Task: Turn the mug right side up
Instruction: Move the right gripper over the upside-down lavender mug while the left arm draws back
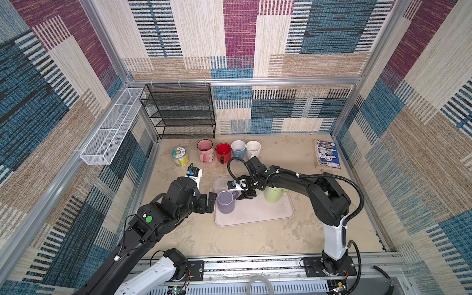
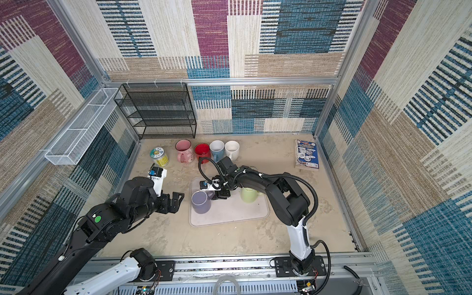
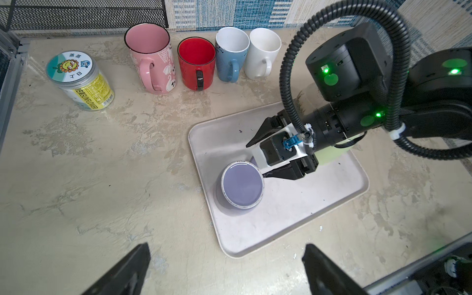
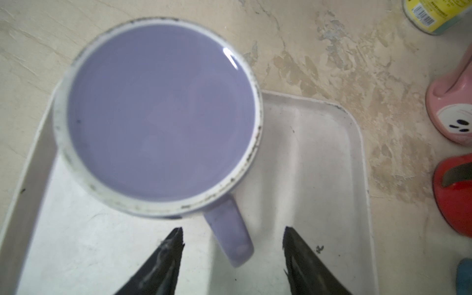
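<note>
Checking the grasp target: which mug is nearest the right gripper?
The lavender mug on the white tray: its handle lies between the right gripper's open fingers. The green mug and the row of four mugs stand farther off.

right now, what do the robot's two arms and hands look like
The left arm and right arm are black with a white lower link and round green stickers. A ribbed black cable hose loops along the right arm. The left hand and right hand each have two black pointed fingers and a white camera mount with a blue connector.
</note>
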You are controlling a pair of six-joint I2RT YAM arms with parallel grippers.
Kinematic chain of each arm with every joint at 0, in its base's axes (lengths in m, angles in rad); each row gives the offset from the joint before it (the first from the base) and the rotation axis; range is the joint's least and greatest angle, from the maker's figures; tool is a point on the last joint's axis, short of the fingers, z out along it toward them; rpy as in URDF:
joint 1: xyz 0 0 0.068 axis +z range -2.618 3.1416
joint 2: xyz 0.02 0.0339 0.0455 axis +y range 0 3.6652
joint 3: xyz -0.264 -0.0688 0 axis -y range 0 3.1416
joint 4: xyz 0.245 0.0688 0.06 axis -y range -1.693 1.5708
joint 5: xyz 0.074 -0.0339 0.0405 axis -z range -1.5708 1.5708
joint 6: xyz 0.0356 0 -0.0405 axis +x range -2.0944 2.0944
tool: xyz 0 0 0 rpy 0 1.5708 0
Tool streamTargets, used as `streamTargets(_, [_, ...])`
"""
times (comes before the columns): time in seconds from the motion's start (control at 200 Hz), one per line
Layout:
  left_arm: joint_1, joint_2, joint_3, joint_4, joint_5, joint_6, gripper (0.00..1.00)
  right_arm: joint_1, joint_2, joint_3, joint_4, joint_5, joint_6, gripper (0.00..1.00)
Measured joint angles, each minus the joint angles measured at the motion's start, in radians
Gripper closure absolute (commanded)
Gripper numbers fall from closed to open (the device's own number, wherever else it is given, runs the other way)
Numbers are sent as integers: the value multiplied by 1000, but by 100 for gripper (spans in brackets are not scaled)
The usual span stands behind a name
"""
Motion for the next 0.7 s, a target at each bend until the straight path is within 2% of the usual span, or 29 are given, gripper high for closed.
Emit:
streamTargets(0.341, [15, 11, -11, 2, 0, 7, 1, 35, -77, -76, -10, 28, 4, 49])
streamTargets(0.486, [24, 8, -15, 5, 3, 7, 1, 48, -117, -106, -11, 47, 17, 59])
streamTargets(0.696, [35, 8, -15, 5, 5, 8, 1, 68, -145, -132, -14, 63, 58, 61])
